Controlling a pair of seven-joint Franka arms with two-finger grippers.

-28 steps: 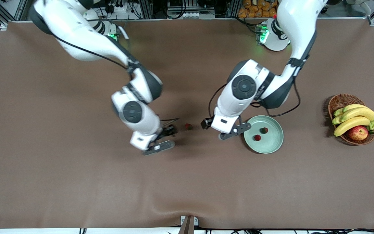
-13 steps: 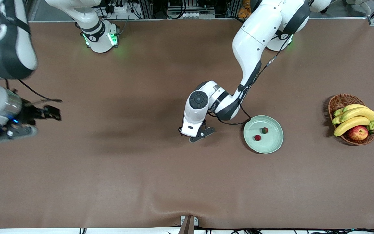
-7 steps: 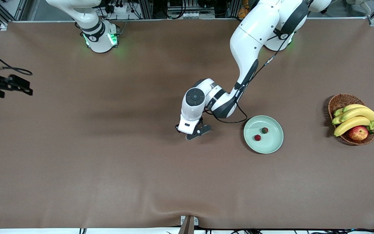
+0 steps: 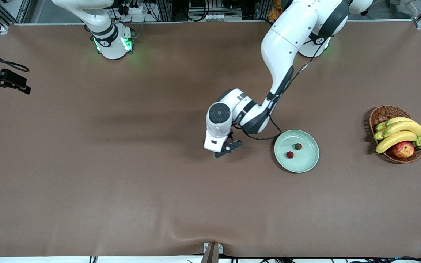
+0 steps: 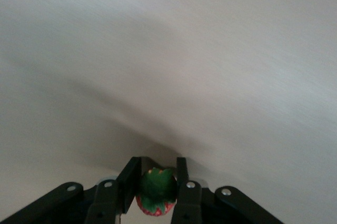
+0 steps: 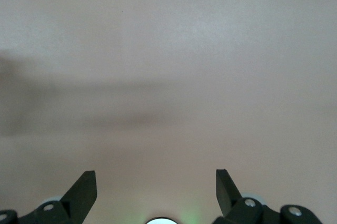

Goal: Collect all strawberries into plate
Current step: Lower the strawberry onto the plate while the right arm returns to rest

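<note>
The pale green plate lies on the brown table cover and holds two strawberries. My left gripper hangs low over the table, beside the plate toward the right arm's end. In the left wrist view its fingers are shut on the third strawberry, green top showing. That berry is hidden under the hand in the front view. My right gripper is drawn back at the right arm's end of the table; the right wrist view shows it open and empty.
A brown wicker basket with bananas and a red-yellow apple stands at the left arm's end of the table, beside the plate. The brown cover has a slight ridge near the front edge.
My right arm pulled away from the middle to its end of the table. My left gripper moved from the plate to the loose strawberry, shut on it, and has just shifted slightly toward the plate.
</note>
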